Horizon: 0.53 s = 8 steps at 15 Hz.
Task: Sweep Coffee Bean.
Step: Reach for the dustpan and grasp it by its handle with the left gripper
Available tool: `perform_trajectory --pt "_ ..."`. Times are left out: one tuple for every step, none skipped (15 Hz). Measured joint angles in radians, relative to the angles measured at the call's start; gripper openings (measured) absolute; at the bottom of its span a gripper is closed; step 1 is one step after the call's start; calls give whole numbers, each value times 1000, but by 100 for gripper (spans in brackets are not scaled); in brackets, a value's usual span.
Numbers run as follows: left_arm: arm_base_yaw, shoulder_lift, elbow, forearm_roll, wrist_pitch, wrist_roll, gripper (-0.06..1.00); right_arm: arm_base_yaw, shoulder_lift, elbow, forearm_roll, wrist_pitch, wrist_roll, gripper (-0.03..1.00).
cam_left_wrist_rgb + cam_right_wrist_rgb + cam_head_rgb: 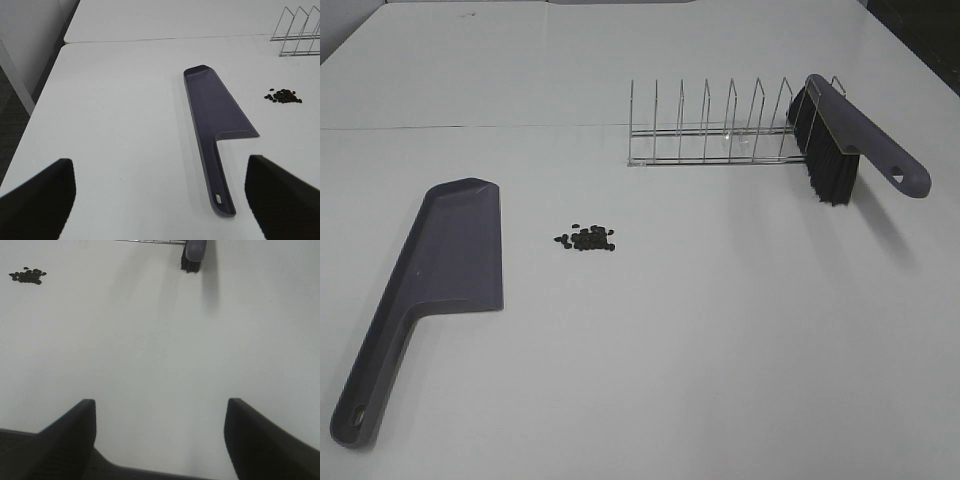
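Dustpan (440, 260) nearest, coffee bean (587, 239) cluster elongated left-right

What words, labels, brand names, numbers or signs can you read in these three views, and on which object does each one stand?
None: no text can be read in any view.
dustpan: plain purple, no label or brand showing.
brush: plain purple back and black bristles, no print showing.
wire rack, coffee beans and table: no markings.
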<state>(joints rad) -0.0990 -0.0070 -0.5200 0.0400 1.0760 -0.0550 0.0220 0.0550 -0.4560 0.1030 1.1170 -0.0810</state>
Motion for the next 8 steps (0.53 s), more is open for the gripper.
perform_trajectory --pt "0 0 0 0 0 0 84 0 0 0 0 0 0 69" --pt "0 0 0 0 0 0 84 0 0 0 0 0 0 69" --pt "0 0 0 0 0 0 84 0 0 0 0 0 0 69" --pt "0 0 0 0 0 0 83 0 0 0 0 0 0 69" --pt "0 0 0 0 0 0 83 0 0 0 0 0 0 69" --pt "0 0 0 0 0 0 83 0 0 0 0 0 0 69" --pt "0 0 0 0 0 0 83 0 0 0 0 0 0 69" --pt "0 0 0 0 0 0 83 0 0 0 0 0 0 69"
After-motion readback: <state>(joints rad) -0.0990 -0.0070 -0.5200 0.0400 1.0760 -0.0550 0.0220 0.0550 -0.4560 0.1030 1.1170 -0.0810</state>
